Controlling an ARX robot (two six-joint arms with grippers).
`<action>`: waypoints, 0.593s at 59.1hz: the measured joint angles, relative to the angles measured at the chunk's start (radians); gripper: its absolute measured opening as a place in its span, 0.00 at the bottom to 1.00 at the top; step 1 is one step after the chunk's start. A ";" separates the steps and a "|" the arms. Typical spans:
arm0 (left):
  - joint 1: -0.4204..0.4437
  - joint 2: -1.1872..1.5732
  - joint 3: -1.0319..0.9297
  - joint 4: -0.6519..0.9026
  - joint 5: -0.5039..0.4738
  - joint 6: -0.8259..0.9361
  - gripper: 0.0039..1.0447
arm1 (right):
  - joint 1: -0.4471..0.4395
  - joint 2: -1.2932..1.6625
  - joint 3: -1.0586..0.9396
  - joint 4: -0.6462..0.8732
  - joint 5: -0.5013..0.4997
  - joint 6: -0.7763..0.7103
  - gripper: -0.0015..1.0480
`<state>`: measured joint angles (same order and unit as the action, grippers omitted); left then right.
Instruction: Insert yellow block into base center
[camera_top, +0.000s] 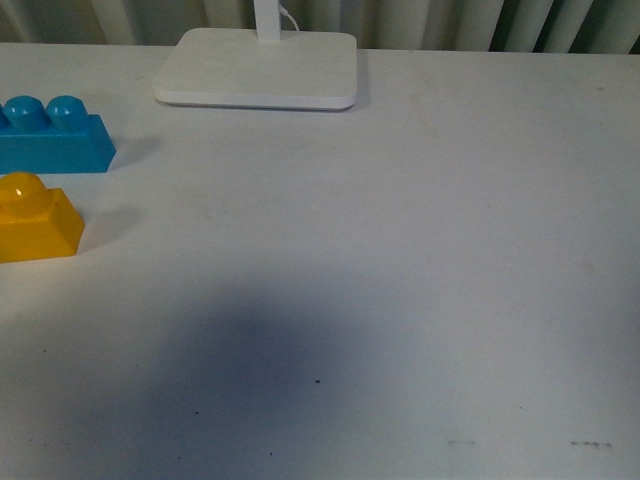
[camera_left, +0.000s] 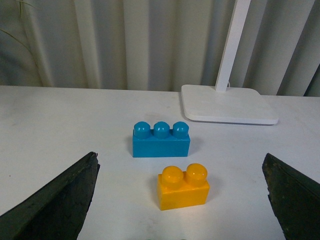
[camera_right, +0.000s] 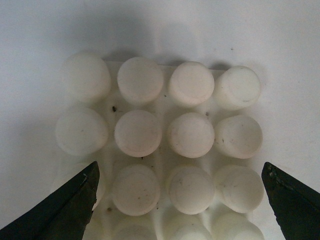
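We judge the task barely started: left gripper (camera_left: 180, 164) wide open and empty, yellow block (camera_left: 183, 187) ungrasped just ahead of the gap between its jaws, right gripper (camera_right: 180, 170) wide open and empty over the base (camera_right: 137, 132), so pick and insert remain.

Yellow block (camera_left: 183, 187): glossy moulded plastic.
Blue brick (camera_left: 161, 139): same plastic, slightly duller sheen.
Base (camera_right: 190, 134): white plastic, matt, its surface flecked with dark specks.
Slab (camera_left: 227, 104): smooth white, probably plastic.
Table (camera_top: 400, 300): matt white, faintly scuffed.
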<state>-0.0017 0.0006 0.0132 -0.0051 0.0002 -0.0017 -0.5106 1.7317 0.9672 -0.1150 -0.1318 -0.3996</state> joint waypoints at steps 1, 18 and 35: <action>0.000 0.000 0.000 0.000 0.000 0.000 0.94 | -0.002 0.006 0.003 0.000 0.000 0.000 0.91; 0.000 0.000 0.000 0.000 0.000 0.000 0.94 | -0.024 0.051 0.034 -0.004 -0.005 -0.013 0.91; 0.000 0.000 0.000 0.000 0.000 0.000 0.94 | -0.026 0.068 0.037 -0.024 -0.039 -0.075 0.91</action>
<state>-0.0017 0.0006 0.0132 -0.0051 0.0002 -0.0017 -0.5369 1.7996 1.0046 -0.1394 -0.1707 -0.4744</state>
